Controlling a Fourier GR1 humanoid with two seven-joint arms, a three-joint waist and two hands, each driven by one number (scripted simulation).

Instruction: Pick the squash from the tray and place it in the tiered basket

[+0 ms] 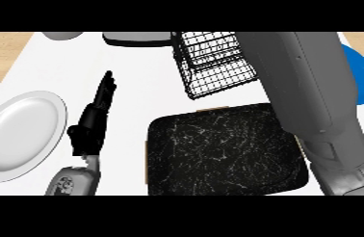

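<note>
Head view, left hand (96, 113) open, fingers straight beside white plate (28, 130); right hand hidden past wire basket (213, 62), black tray (220, 154) below

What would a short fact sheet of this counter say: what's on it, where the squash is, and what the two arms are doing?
tray: black tray, nothing visible on it
squash: not visible
tiered basket: black wire basket, behind the tray
plate: white plate, at the left edge
left hand: left hand open, fingers straight, between plate and tray
right arm: grey forearm reaches up past the basket; its hand is out of view
</note>
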